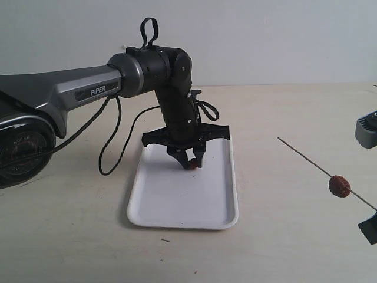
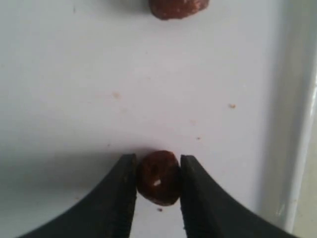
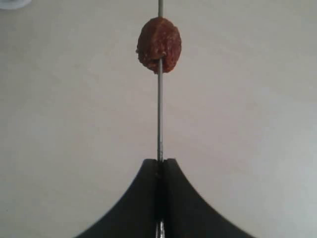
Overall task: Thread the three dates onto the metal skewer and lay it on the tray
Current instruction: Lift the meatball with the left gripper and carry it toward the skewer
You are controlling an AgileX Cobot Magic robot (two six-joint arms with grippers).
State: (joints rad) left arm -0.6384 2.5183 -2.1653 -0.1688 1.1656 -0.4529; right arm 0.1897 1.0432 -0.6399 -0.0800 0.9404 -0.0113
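Observation:
The white tray lies in the middle of the table. Over its far part my left gripper points down, closing on a dark red-brown date that rests on or just above the tray floor. A second date lies on the tray beyond it, hidden in the exterior view. My right gripper at the right edge is shut on the thin metal skewer, which slants up and left in the air. The third date sits threaded on that skewer, a short way from the fingertips.
The left arm's black cable loops down onto the table left of the tray. A grey part of the right arm shows at the right edge. The tray rim runs well clear of the date between my left fingertips.

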